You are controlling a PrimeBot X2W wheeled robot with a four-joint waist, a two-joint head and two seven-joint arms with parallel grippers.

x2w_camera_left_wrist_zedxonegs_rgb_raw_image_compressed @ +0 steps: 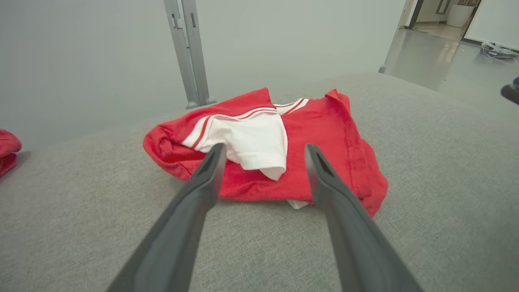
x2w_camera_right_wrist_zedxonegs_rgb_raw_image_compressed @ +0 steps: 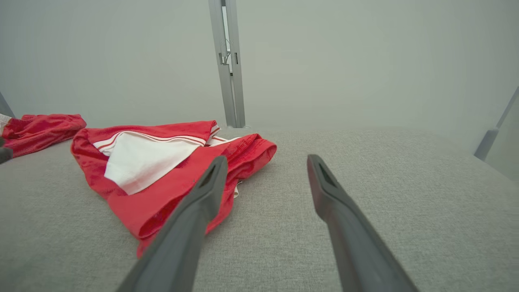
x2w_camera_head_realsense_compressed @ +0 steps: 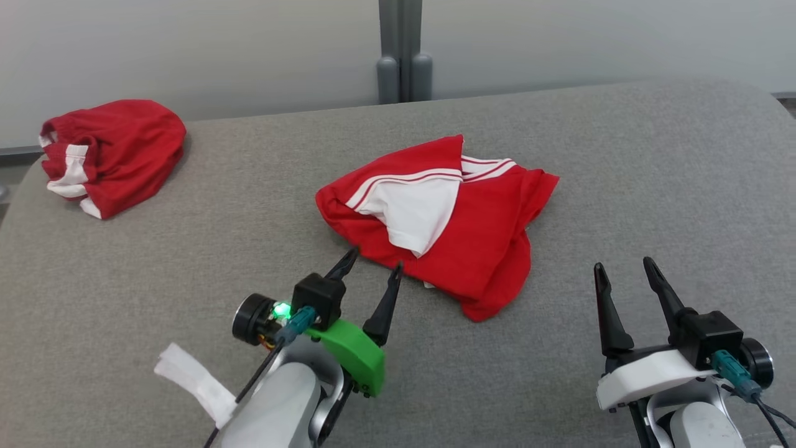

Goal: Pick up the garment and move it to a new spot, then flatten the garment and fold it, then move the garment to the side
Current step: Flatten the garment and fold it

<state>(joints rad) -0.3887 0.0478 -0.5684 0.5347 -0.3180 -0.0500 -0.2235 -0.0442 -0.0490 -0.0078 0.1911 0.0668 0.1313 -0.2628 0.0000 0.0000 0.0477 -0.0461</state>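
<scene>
Where the grey padded surface (x2w_camera_head_realsense_compressed: 653, 155) runs out to its far left corner, a second red-and-white bundle (x2w_camera_head_realsense_compressed: 112, 155) lies crumpled, well apart from everything else. Nearer to me, from my left forearm, a white strip (x2w_camera_head_realsense_compressed: 193, 376) sticks out over the fabric. Next comes my left claw (x2w_camera_head_realsense_compressed: 376, 259), its two dark fingers spread wide with nothing between them, pointing at the near left edge of the garment (x2w_camera_head_realsense_compressed: 485, 230). The tips hang above that edge, clear of the cloth. The garment itself lies in the middle of the surface, a rumpled red piece with a white panel and red-and-white stripes folded over its left half, and a red corner trailing toward me. Behind it a grey post (x2w_camera_head_realsense_compressed: 403, 50) stands against the pale wall. Further right, my right claw (x2w_camera_head_realsense_compressed: 623, 264) hangs above bare surface near the garment's right side, apart from it, fingers wide and holding nothing.
</scene>
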